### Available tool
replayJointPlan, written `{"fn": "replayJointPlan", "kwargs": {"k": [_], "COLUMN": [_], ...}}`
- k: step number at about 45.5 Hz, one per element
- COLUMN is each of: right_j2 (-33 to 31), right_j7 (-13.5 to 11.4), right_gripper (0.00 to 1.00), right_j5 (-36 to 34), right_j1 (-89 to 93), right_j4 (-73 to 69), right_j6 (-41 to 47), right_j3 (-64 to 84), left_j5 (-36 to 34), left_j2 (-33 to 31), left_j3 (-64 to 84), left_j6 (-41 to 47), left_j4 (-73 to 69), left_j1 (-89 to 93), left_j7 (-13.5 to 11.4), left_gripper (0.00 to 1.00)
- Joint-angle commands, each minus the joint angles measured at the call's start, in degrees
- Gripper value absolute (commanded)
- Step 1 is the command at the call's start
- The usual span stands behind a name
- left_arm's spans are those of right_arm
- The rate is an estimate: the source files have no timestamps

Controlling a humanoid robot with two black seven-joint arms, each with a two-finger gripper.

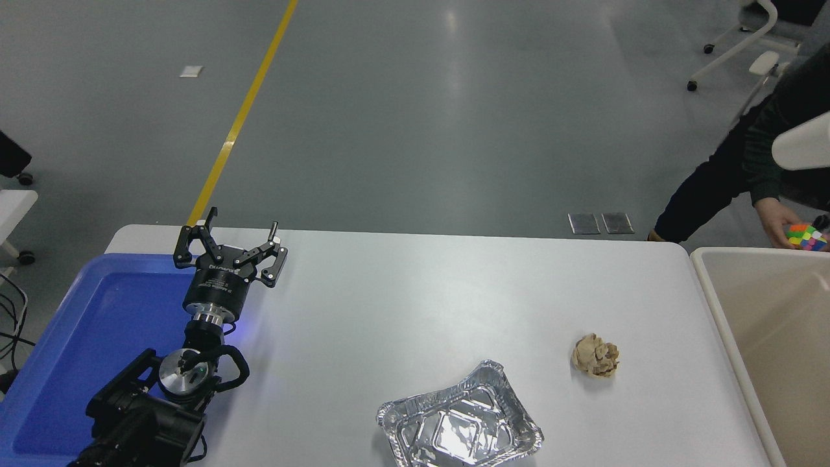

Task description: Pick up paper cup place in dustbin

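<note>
Paper cup [804,149]: at the right picture edge, high above the dustbin [713,285]; its holder is out of view. Left gripper [230,250]: parked by the blue tray [78,324], fingers spread. On the table [402,305]: 1 foil tray [459,425], 1 paper ball [595,355].

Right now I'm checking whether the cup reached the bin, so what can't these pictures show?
- Paper cup: head view, cut off by the right edge; only part of its wall shows.
- Right gripper: outside the frame, so the grasp is unseen.
- Dustbin: cut off by the right and bottom edges.
- Person's hand: colourful cube at the edge, partly cut.
</note>
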State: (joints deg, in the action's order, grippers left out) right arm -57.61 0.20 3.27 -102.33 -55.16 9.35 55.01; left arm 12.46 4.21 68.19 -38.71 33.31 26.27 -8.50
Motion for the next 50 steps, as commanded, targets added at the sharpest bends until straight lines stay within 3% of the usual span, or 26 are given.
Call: {"fn": "replayJointPlan", "kwargs": {"k": [1,11,23,29,50], "right_j2": [1.8,7.7,25.6,31.2,35.1], "right_j7": [-0.6,-0.6,-1.5,-1.7,-1.5], "right_gripper": [0.0,0.0,0.0,0.0,0.0], "right_j5": [-13.6,-14.1,-13.8,-14.0,-14.1], "right_j1": [21.6,42.1,59.7,63.0,71.8], "right_j4": [5.1,15.1,44.1,49.6,50.1], "right_j6": [-20.7,-27.2,-26.0,-25.2,-21.6], "right_j3": [-15.6,-35.7,-54.8,-59.2,-70.0], "left_j5": [0.0,0.1,0.1,0.1,0.2], "left_j2": [0.0,0.0,0.0,0.0,0.0], "left_j3": [0.0,0.0,0.0,0.0,0.0], "left_j6": [-0.1,0.0,0.0,0.0,0.0], "left_j4": [0.0,0.0,0.0,-0.1,-0.1], "left_j1": [0.0,0.0,0.0,0.0,0.0], "left_j7": [0.0,0.0,0.0,0.0,0.0], "left_gripper": [0.99,0.99,0.99,0.99,0.99]}}
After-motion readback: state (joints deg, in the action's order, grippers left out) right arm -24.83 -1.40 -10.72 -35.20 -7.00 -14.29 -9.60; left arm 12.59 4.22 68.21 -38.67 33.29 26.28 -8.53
